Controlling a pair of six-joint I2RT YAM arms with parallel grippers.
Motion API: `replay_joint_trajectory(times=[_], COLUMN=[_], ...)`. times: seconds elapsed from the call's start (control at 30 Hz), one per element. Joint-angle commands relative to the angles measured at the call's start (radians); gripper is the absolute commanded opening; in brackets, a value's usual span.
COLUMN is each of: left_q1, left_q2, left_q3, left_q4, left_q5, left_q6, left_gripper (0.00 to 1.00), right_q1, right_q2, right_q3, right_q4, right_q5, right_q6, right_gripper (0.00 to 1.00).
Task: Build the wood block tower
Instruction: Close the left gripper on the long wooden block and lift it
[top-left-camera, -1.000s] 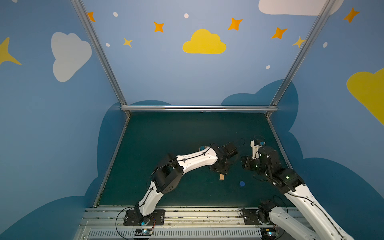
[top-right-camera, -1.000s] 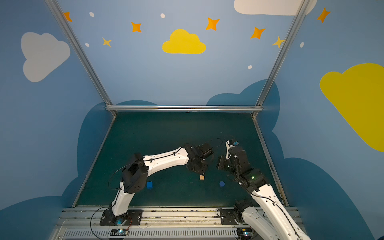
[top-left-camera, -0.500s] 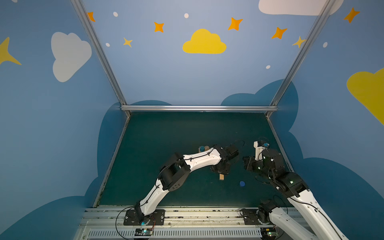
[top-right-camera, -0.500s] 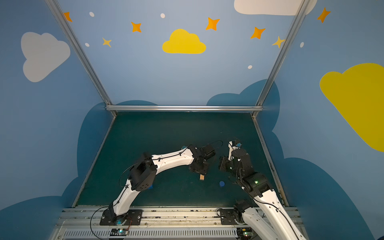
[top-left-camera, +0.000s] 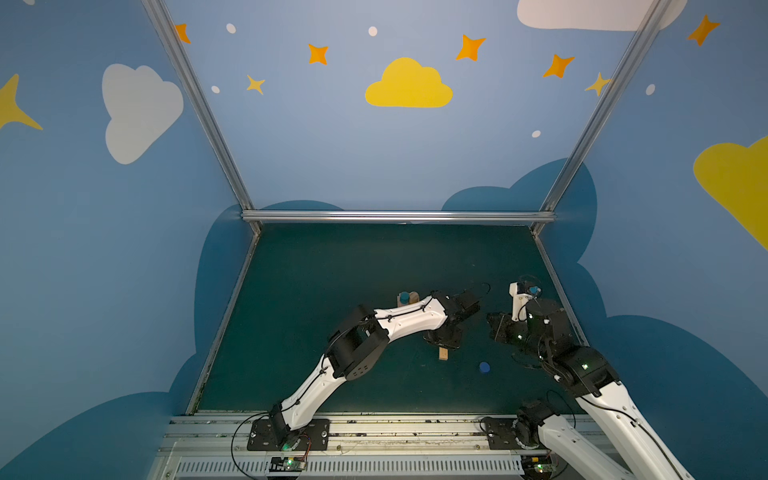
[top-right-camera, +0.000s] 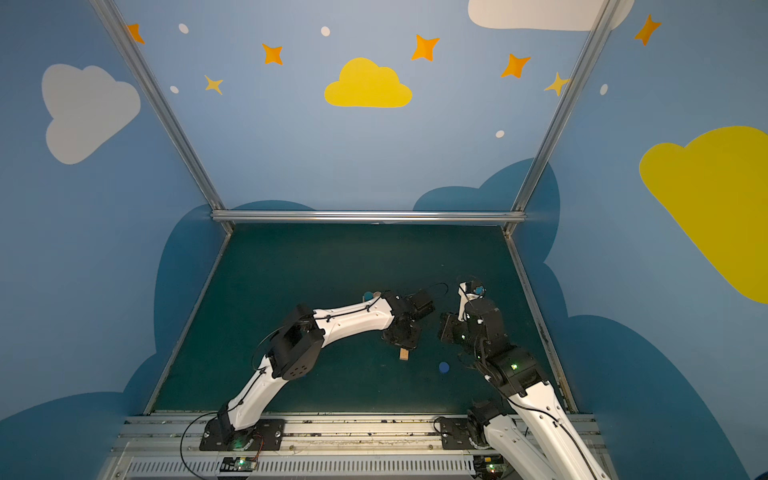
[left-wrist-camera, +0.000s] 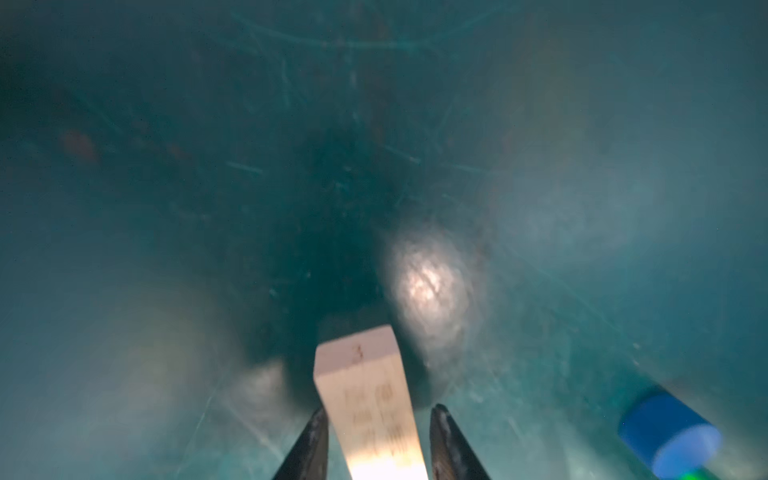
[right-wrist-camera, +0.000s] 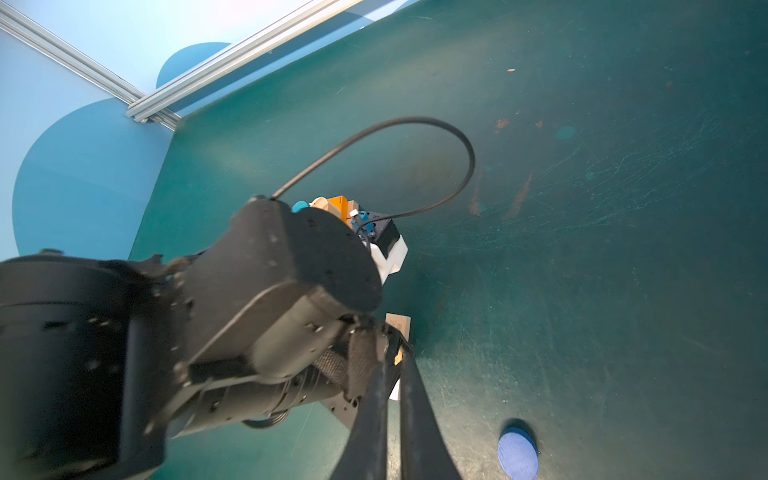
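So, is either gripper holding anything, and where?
Not yet: left gripper straddles one end of the tan bar, gap at one finger. Right gripper shut, empty.

A tan bar (top-left-camera: 444, 354) pokes out beneath the left hand (top-left-camera: 443, 341), a blue cylinder (top-left-camera: 484, 367) nearby.

The tan wood bar (left-wrist-camera: 365, 399) between my left fingers (left-wrist-camera: 311, 444) has a tiny dark mark on its end. It looks a bit like a 3, but I am not sure. Grey print runs along its side, too blurry for me to read.
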Motion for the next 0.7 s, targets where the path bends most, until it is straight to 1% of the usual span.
replay_joint_trajectory(times=[0.0,0.13,0.27,0.43,0.67], left_q1=[0.000,0.000,0.000,-0.001,-0.004], left_q2=[0.017,0.012,0.003,-0.006,-0.013], left_q3=[0.022,0.024,0.024,0.020,0.020], left_q4=[-0.049,-0.060,-0.068,-0.063,-0.064], left_q5=[-0.023,-0.044,-0.054,-0.053,-0.048], left_q6=[0.008,0.010,0.015,0.017,0.018], left_gripper=[0.36,0.32,0.32,0.35,0.34], right_q1=[-0.006,-0.010,-0.012,-0.014,-0.015], right_q2=[-0.016,-0.021,-0.024,-0.023,-0.020], right_q3=[-0.017,-0.019,-0.020,-0.024,-0.024], right_q4=[-0.015,-0.019,-0.019,-0.020,-0.019], right_q5=[0.012,0.012,0.012,0.010,0.005], right_q6=[-0.008,-0.006,-0.007,-0.005,-0.004], right_gripper=[0.09,0.09,0.09,0.09,0.09])
